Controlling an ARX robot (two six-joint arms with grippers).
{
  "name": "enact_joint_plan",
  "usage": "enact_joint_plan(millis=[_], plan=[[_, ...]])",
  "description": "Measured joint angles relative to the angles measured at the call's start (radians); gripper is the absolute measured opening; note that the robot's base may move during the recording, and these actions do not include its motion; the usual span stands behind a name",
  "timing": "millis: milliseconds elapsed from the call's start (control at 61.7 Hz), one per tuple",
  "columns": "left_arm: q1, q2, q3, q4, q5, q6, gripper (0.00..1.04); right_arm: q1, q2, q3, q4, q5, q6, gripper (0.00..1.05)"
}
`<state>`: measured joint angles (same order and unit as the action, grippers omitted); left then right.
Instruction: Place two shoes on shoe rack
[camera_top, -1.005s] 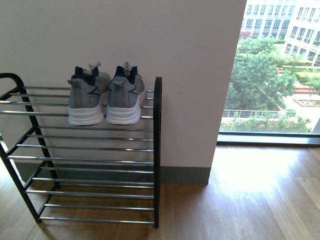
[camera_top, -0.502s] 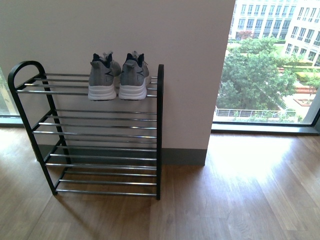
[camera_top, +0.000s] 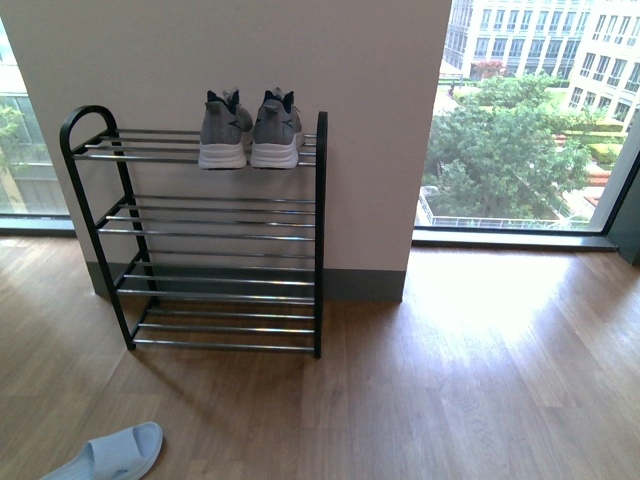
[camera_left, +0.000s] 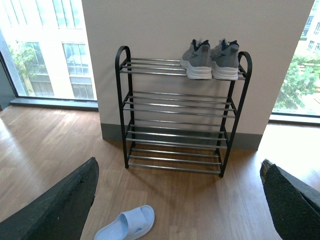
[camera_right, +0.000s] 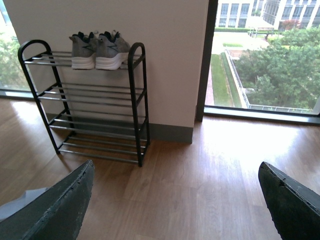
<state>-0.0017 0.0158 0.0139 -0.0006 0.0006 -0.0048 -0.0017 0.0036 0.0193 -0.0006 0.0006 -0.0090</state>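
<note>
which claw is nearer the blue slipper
Left, probably. The slipper lies on the robot's left; the open left claw frames it between its fingers, while the open right claw catches at most a pale sliver beside one finger.

Knit cloth shoes (camera_top: 272, 135) — matt soles, shoe rack (camera_top: 320, 230) black metal, shiny chrome bars, glossy wood floor (camera_top: 480, 380)

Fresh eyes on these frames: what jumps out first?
The pair of grey sneakers sits side by side on the top shelf of the black shoe rack, at its right end, heels toward the front camera. The rack stands against a white wall, beside a big window showing trees and buildings. A lone pale blue slipper lies on the wooden floor, near left.
</note>
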Motion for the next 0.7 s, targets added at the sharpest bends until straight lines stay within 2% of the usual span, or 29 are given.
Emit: enact_joint_plan(millis=[697], plan=[[0.0, 0.0, 0.0, 0.0, 0.0, 0.0, 0.95, 0.0, 0.0, 0.0, 0.0, 0.003, 0.001, 0.95]])
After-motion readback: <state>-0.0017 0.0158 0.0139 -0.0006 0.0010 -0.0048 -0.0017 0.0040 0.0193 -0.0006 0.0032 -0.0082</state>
